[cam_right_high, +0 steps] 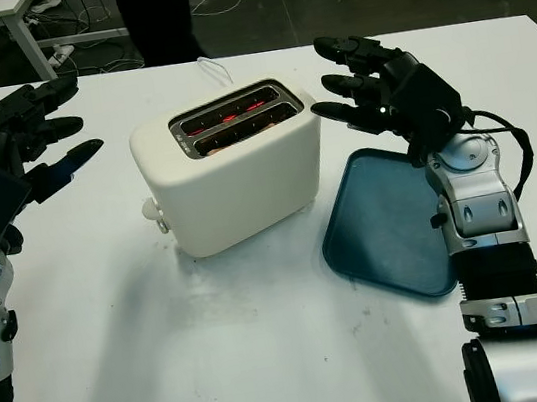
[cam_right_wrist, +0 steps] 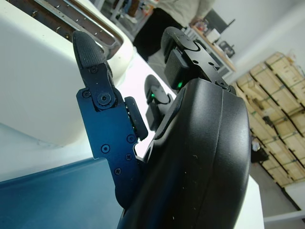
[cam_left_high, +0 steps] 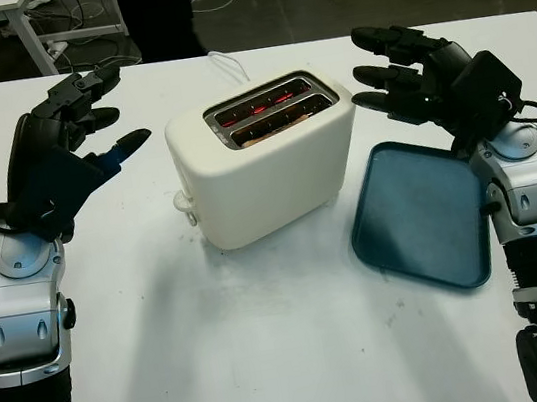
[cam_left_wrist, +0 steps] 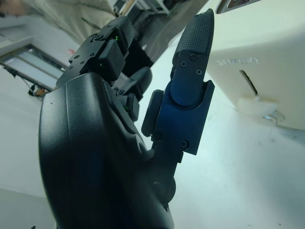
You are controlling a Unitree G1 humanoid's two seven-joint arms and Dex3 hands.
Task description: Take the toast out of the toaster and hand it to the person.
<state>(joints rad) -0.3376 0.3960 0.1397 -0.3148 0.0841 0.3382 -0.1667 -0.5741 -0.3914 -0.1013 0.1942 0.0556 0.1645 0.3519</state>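
Observation:
A cream two-slot toaster (cam_left_high: pixel 263 166) stands in the middle of the white table. Its slots (cam_left_high: pixel 269 108) glow red inside, and dark toast sits low in them. My left hand (cam_left_high: pixel 83 112) hovers open to the left of the toaster, a hand's width from it. My right hand (cam_left_high: pixel 392 66) is open just off the toaster's right upper corner, holding nothing. In the left wrist view the toaster's side with its lever (cam_left_wrist: pixel 255 106) shows beyond my thumb. A person (cam_left_high: pixel 163 14) in dark trousers stands behind the table's far edge.
A dark blue tray (cam_left_high: pixel 420 214) lies on the table right of the toaster, just left of my right forearm. The toaster's white cord (cam_left_high: pixel 225 64) runs off the far edge. Cables and table legs are on the floor behind.

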